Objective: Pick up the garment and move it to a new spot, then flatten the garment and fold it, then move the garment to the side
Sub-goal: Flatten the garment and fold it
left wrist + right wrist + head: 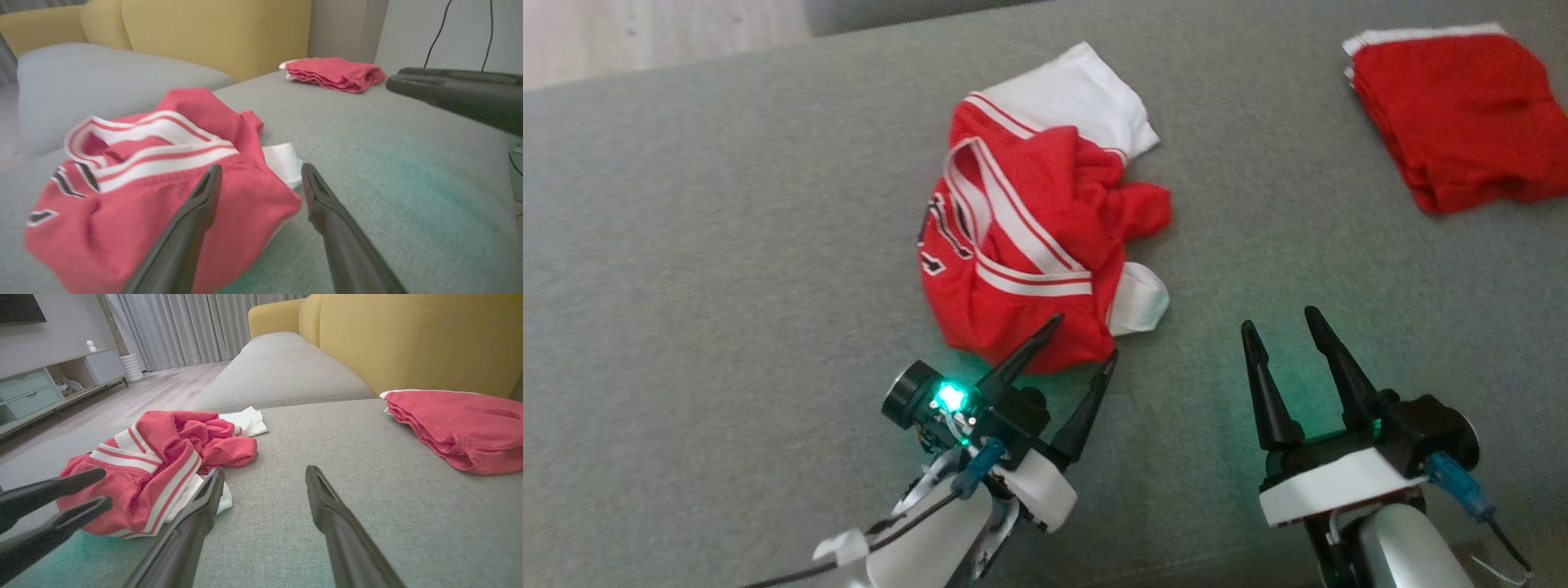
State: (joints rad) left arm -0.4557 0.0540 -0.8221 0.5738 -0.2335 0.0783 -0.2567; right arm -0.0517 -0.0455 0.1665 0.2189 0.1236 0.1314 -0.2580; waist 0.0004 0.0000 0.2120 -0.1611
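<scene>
Crumpled garment [1029,237] judged soft, light, limp, should drape when lifted; pinch bunched near edge at left hand [1085,336]; it and right hand [1279,318] both gape empty.

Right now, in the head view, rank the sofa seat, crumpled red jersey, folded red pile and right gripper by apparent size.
1. sofa seat
2. crumpled red jersey
3. folded red pile and right gripper look alike; the gripper is nearer the camera, so unranked.
</scene>
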